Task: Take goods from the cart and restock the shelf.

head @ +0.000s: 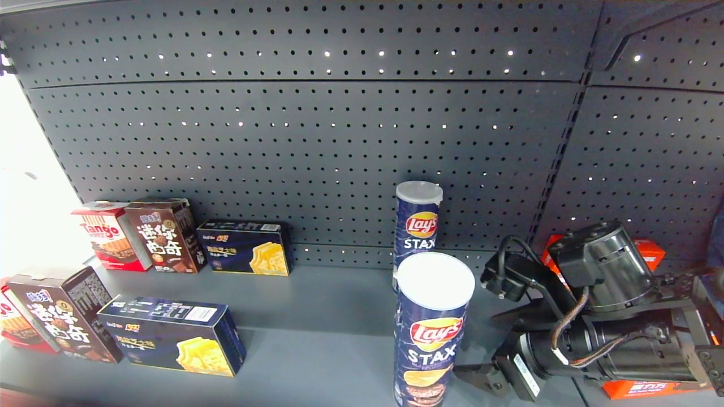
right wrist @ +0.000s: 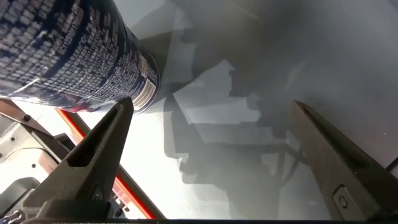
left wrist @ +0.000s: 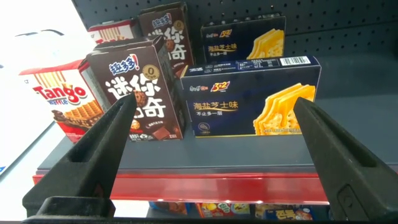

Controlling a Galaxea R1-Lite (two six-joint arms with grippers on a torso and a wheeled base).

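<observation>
Right gripper (right wrist: 211,109) gapes wide, empty, just beside the nearer white-lidded blue chip can (head: 432,333); left gripper (left wrist: 211,106) likewise wide.

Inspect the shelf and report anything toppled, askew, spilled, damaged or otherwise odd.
Nothing stands out. The front chip can and the rear chip can stand upright with lids on. The boxes on the left stand in two rows, undamaged. Nothing is spilled on the shelf.

A shop: a metal shelf (head: 328,305) with a perforated back panel (head: 317,141), biscuit boxes (head: 172,333) facing out in rows, chip cans (head: 432,328), and what may be a price rail (left wrist: 186,186).
</observation>
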